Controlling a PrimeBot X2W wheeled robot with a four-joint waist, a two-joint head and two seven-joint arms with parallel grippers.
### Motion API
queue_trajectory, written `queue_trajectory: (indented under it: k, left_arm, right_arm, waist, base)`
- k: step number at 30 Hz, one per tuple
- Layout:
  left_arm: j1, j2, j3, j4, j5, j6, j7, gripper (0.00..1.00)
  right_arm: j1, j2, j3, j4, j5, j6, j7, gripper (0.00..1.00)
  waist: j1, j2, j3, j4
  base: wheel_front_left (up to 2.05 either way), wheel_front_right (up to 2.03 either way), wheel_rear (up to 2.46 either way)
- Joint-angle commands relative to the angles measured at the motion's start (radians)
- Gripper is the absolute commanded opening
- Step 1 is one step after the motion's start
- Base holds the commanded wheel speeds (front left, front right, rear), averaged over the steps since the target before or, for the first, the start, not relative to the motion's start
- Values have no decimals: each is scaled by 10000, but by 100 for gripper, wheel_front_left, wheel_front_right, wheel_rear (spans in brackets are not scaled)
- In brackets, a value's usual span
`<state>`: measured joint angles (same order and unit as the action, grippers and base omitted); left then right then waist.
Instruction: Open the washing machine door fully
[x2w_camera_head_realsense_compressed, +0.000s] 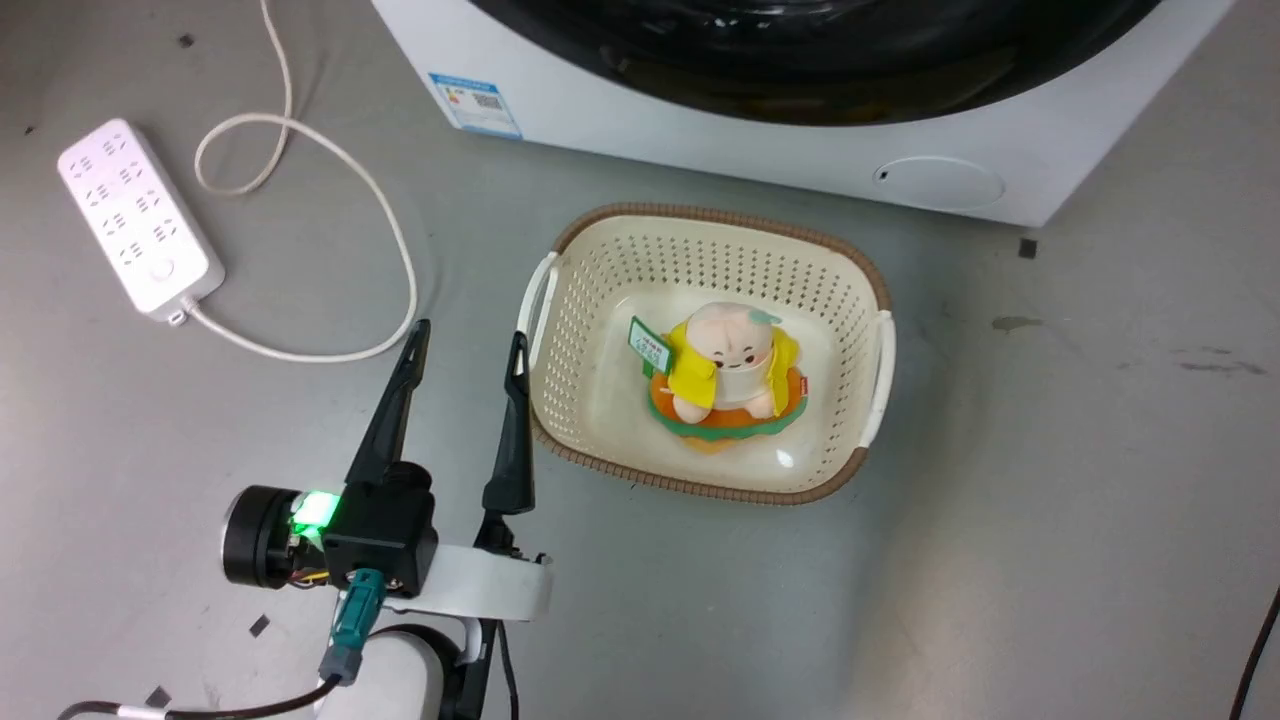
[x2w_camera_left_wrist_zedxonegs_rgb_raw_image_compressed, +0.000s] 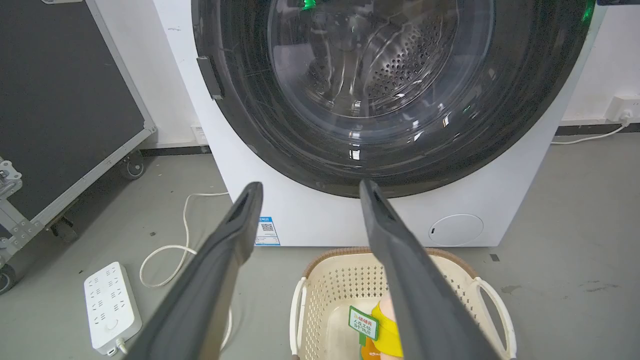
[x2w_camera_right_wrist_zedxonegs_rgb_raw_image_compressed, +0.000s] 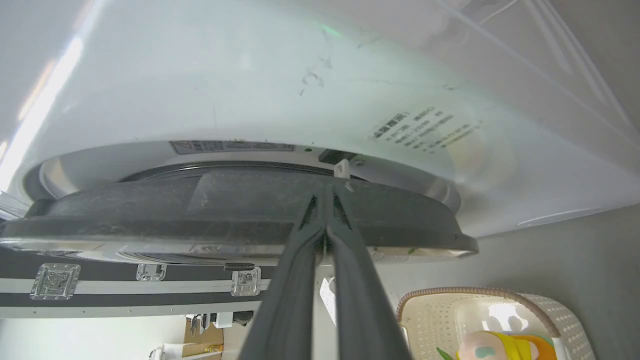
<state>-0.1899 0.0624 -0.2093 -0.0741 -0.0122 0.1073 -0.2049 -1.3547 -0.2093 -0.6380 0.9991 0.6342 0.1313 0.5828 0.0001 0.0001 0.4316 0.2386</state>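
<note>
The washing machine (x2w_camera_head_realsense_compressed: 700, 140) is a white box at the top of the head view, with a blue label sticker (x2w_camera_head_realsense_compressed: 476, 103). Its round glossy black washing machine door (x2w_camera_left_wrist_zedxonegs_rgb_raw_image_compressed: 390, 165) has a clear glass window (x2w_camera_left_wrist_zedxonegs_rgb_raw_image_compressed: 370, 60) through which the perforated drum shows. In the right wrist view the door's thick black edge (x2w_camera_right_wrist_zedxonegs_rgb_raw_image_compressed: 200, 210) stands a little off the white front (x2w_camera_right_wrist_zedxonegs_rgb_raw_image_compressed: 250, 75), near a small white latch (x2w_camera_right_wrist_zedxonegs_rgb_raw_image_compressed: 341, 167). My right gripper (x2w_camera_right_wrist_zedxonegs_rgb_raw_image_compressed: 325, 192) is shut, its tips against that black edge. My left gripper (x2w_camera_head_realsense_compressed: 470, 332) (x2w_camera_left_wrist_zedxonegs_rgb_raw_image_compressed: 310, 185) hangs open and empty over the floor, left of the basket.
A cream perforated basket (x2w_camera_head_realsense_compressed: 860, 280) with a plush toy (x2w_camera_head_realsense_compressed: 730, 370) sits on the floor in front of the machine. A white power strip (x2w_camera_head_realsense_compressed: 135, 215) and its looped cable (x2w_camera_head_realsense_compressed: 390, 230) lie to the left. A black wheeled case (x2w_camera_left_wrist_zedxonegs_rgb_raw_image_compressed: 60, 100) stands left of the machine.
</note>
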Motion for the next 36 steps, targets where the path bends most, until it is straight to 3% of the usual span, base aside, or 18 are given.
queue_trajectory:
  k: [1,9,23,36]
  left_arm:
    - [-180,31,-40,-66,-33,78,-106,100]
    - [-409,17,-247,-101,-84,174,-274,100]
    - [-783,-26,-537,-118,-175,431,-566,100]
    - [-254,96,-462,173,-100,383,-569,100]
  right_arm:
    - [-441,-131,-154,270,52,-3,106,0]
    - [-1769,-533,-1080,1453,-65,-4,767,0]
    - [-2989,-610,-3238,2902,-847,-6,2631,0]
    - [-998,-72,-3653,2916,-1573,-6,3066,0]
  waist:
    - [-1,-1,84,74]
    - [-1,-1,478,379]
    - [-1,-1,907,804]
    - [-1,-1,-576,270]
  base:
    - [0,0,0]
    - [0,0,0]
    - [0,0,0]
    - [0,0,0]
